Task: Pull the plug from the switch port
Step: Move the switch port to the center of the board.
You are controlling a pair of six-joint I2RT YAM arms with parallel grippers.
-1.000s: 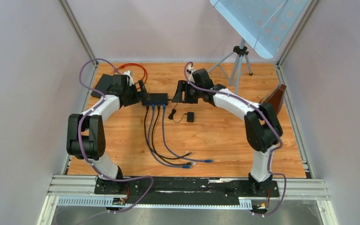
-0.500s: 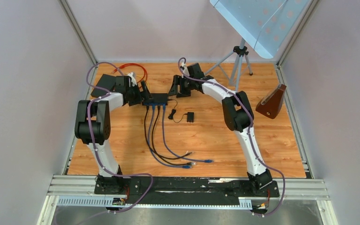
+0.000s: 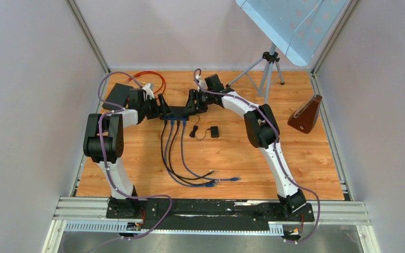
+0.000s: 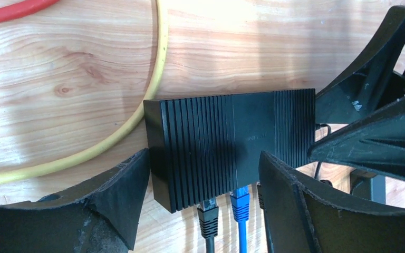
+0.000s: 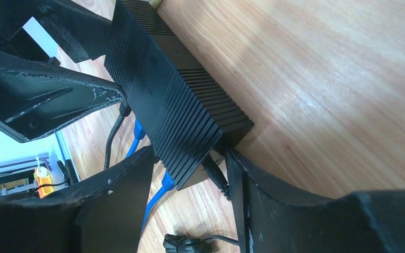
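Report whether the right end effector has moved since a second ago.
Yes. The right end effector has shifted toward the switch, away from the tripod at the back, and now sits at the switch's end.

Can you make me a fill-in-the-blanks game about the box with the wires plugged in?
The switch is colored ____. In the left wrist view, the second plug, right beside the black plug, is ____. The cable that curves closest to the switch is ____. The table is made of ____.
Missing words: black, blue, yellow, wood.
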